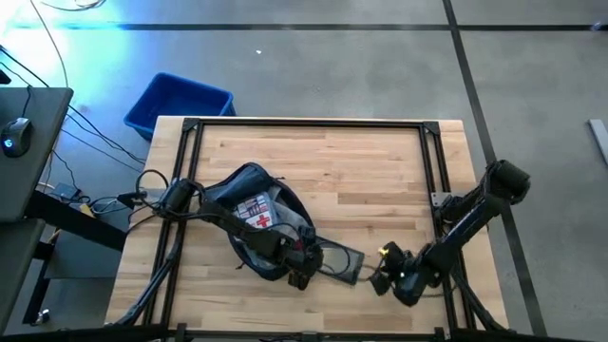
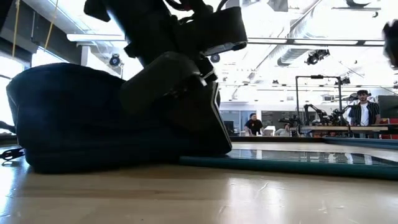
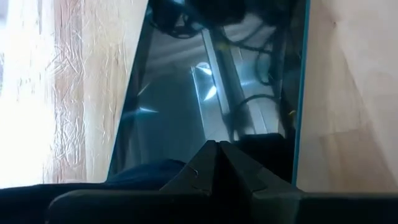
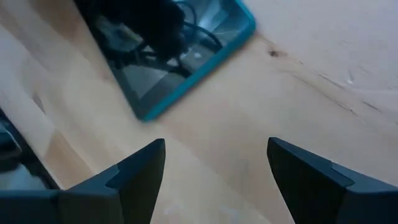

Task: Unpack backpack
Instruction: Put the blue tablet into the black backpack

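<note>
High view first, reading from the left: we see the blue bin on the floor beyond the table's far left corner, then the backpack lying left of centre on the wooden table, its mouth showing a white pouch with a red cross. Our left gripper sits at the backpack's near right edge with its fingers pressed fully together; the left wrist view shows them meeting over a flat teal-edged tablet, and we cannot tell whether they pinch anything. The tablet lies flat on the wood just right of the backpack, with one end hidden by the bag. Further right, our right gripper hovers just beyond the tablet's free end, fingers spread wide and empty.

We judge the step to be getting this tablet into the bag. To do it well, we should keep the tablet flat, bring the open right fingers squarely across its teal edge, close only when both pads bracket it, and slide it in without dragging the backpack.
</note>
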